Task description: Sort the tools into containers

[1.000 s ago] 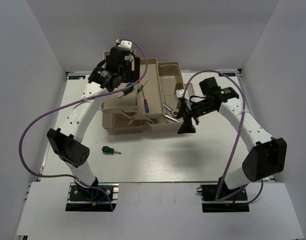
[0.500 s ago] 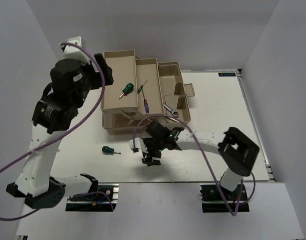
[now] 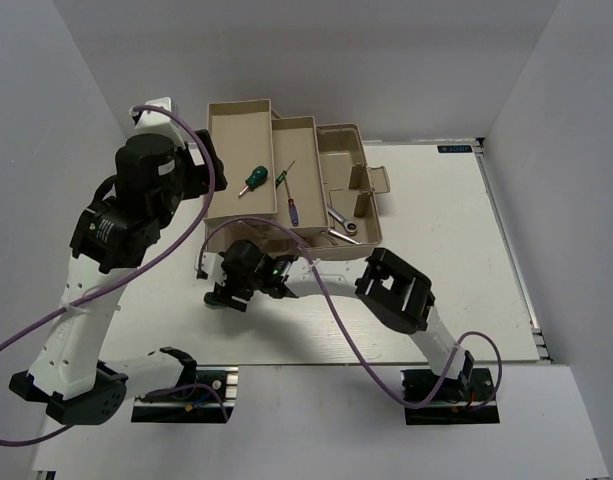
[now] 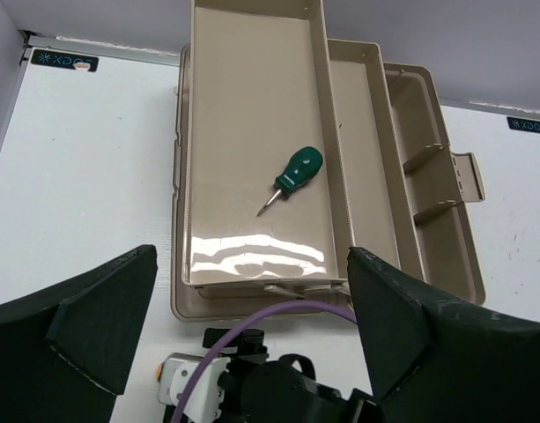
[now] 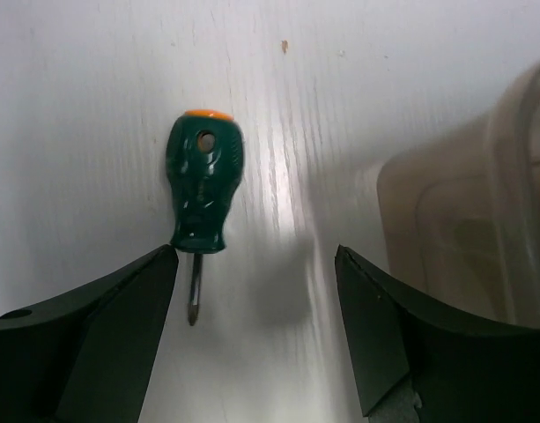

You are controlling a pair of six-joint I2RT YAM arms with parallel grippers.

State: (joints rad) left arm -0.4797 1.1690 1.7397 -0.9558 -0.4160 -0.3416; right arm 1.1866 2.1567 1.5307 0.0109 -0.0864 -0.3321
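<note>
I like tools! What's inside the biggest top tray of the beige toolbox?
One stubby green-handled screwdriver lies alone in that beige plastic tray. The tray hides whatever is under it.

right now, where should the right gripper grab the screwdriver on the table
Grip the screwdriver by its fat green handle, across its width, coming straight down: it lies flat on the table and its shaft is thin. The open right gripper should first centre over the handle.

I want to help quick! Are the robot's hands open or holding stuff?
Left gripper: open, empty.
Right gripper: open, over the green-handled screwdriver, not holding it.
</note>
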